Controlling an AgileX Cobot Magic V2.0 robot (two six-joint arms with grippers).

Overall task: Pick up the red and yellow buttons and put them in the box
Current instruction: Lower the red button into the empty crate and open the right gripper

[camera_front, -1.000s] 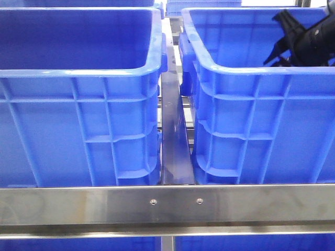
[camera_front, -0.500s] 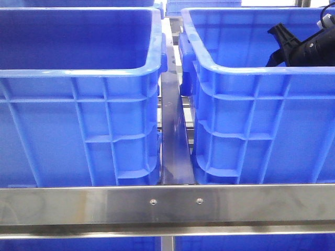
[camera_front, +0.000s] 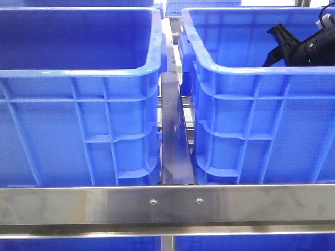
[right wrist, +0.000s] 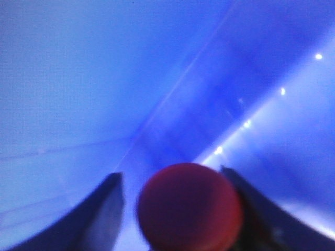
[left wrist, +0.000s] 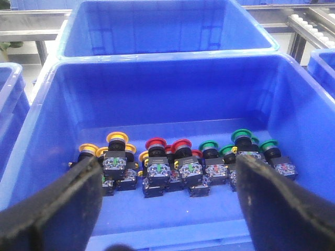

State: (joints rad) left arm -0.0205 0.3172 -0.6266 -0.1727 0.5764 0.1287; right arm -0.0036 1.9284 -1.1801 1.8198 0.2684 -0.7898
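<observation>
In the left wrist view, a row of push buttons lies on the floor of a blue crate (left wrist: pixel 47 120). It holds yellow buttons (left wrist: pixel 116 139), red buttons (left wrist: pixel 156 144) and green ones (left wrist: pixel 210 146). My left gripper (left wrist: pixel 167 170) hangs open above them, with its dark fingers (left wrist: pixel 63 209) wide apart and nothing between them. My right gripper (right wrist: pixel 171 178) is shut on a red button (right wrist: pixel 189 206), whose blurred cap fills the gap between the fingers. In the front view the right gripper (camera_front: pixel 277 44) is inside the right blue box (camera_front: pixel 251 70). The left gripper does not show there.
Two tall blue crates stand side by side, the left one (camera_front: pixel 78 70) beside the right box, with a steel rail (camera_front: pixel 175 136) between them. A steel bar (camera_front: pixel 167 204) crosses the front. Another blue crate (left wrist: pixel 167 49) sits behind the one with the buttons.
My right arm has shifted a little lower inside the right box and turned. In the last half second it has barely moved.
</observation>
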